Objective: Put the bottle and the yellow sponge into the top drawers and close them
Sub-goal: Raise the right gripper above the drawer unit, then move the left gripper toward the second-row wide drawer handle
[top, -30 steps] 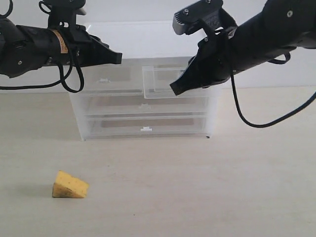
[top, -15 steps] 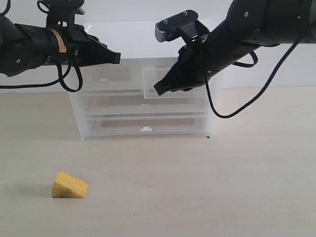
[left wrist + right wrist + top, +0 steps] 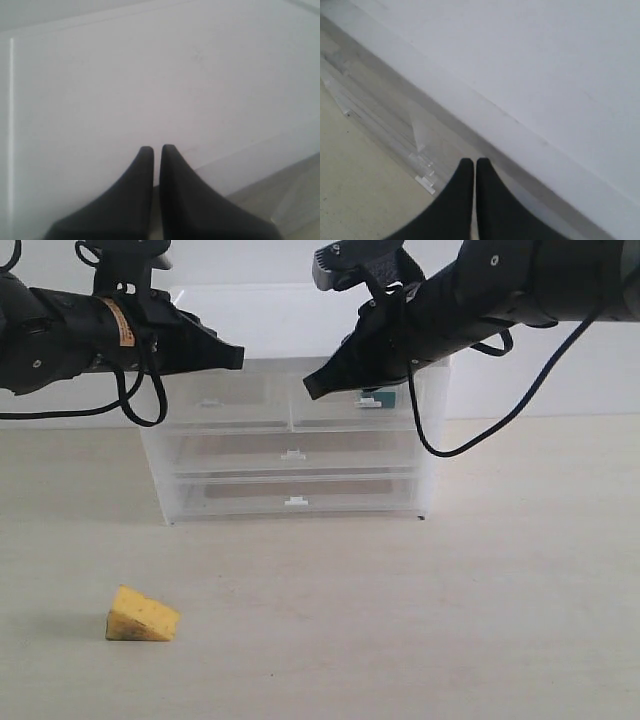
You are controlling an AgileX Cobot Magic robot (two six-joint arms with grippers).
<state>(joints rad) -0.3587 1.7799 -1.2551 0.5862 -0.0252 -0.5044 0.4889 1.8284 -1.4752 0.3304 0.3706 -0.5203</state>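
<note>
The yellow sponge point(image 3: 142, 615) lies on the table at the front left, far from both arms. A teal patch of the bottle point(image 3: 384, 398) shows through the front of the top right drawer point(image 3: 345, 408), which sits flush in the cabinet point(image 3: 290, 455). The top left drawer point(image 3: 208, 405) is also flush. My right gripper point(image 3: 309, 390) is shut and empty, its tip in front of the cabinet's upper middle. My left gripper point(image 3: 240, 356) is shut and empty, level with the cabinet's top left. In the wrist views both the left gripper point(image 3: 156, 148) and the right gripper point(image 3: 474, 161) have their jaws together.
Two full-width drawers point(image 3: 292, 490) below are shut. The cabinet's white top point(image 3: 150, 75) fills the left wrist view. Its front edge point(image 3: 485, 112) and the white drawer handles point(image 3: 425, 184) appear in the right wrist view. Light wooden table point(image 3: 420, 620) spreads in front.
The top right drawer, pulled out a second ago, now sits flush in the cabinet. My right gripper has swung up and to the left. The left arm has not moved.
</note>
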